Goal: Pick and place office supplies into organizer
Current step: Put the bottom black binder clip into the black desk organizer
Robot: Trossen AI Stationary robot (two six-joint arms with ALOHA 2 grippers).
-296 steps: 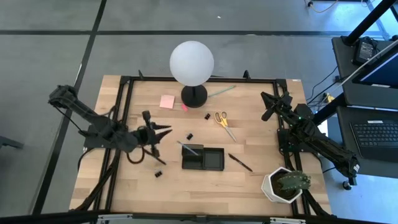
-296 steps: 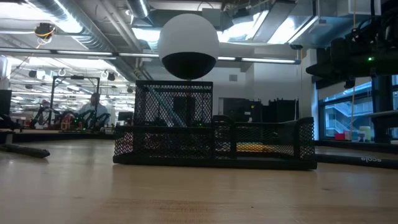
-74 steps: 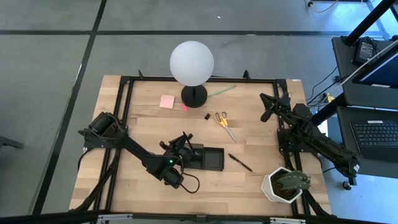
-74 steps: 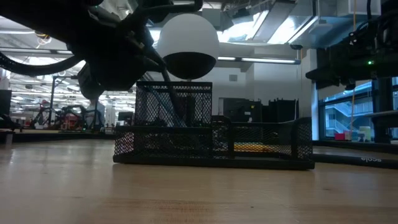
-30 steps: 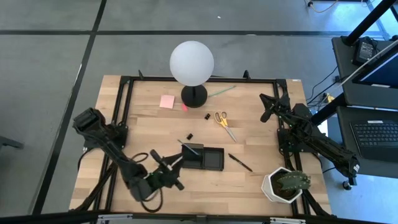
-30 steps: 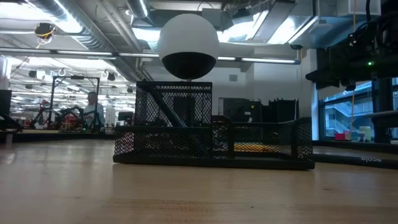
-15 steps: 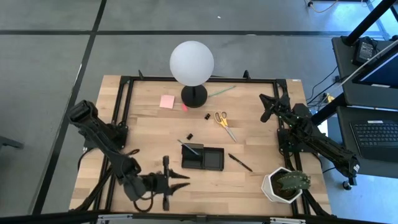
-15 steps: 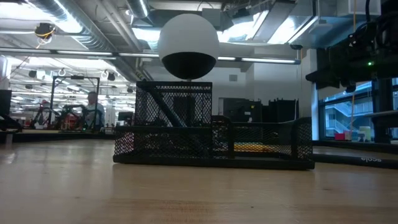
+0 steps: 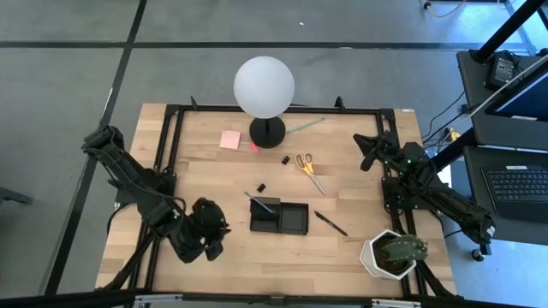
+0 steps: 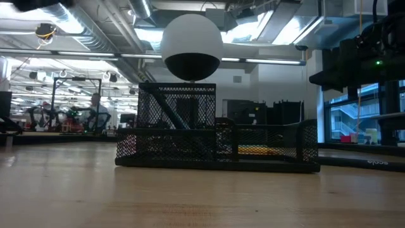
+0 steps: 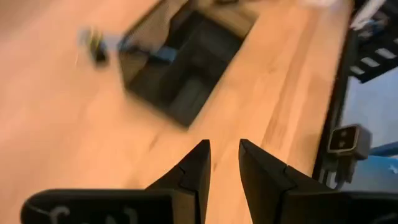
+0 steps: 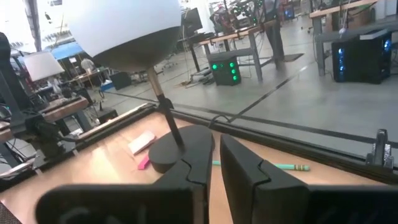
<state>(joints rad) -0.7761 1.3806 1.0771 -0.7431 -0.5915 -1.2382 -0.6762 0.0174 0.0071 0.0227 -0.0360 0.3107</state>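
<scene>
Left gripper [image 11: 222, 163] hangs over bare wood at about 8 o'clock from the organizer [image 9: 280, 216], well apart from it; its fingers stand part open with a small gap and nothing between them, so treat it as part open and empty. Right gripper [image 12: 216, 163] waits near the table's 3 o'clock edge, fingers almost closed on nothing.

Locate the remaining supplies in the high view; a pen [image 9: 261, 203] already lies across the organizer's left compartment; one binder clip [image 9: 259, 187] sits just beyond the tray at 11 o'clock; a second clip [image 9: 285, 159] lies toward 12 o'clock, near the lamp base [image 9: 267, 132]; the scissors [image 9: 308, 169] lie at 1 o'clock; another dark pen [image 9: 330, 223] lies just beside the tray at 4 o'clock; the sticky-note pad [image 9: 229, 139] rests at 11 o'clock, well apart; a thin green stick [image 9: 305, 126] lies just right of the lamp base.

Handling, by judgement: expect each clip to be light, stiff and prone to skate; close on its body, not on the wire loops. Expect the pens to be stiff and to roll; pinch at mid-length, across the barrel. Take the scissors at the pivot or blades, where the section is narrow; the handles are probably too wide. The pad is flat and light; grip it by one edge.
</scene>
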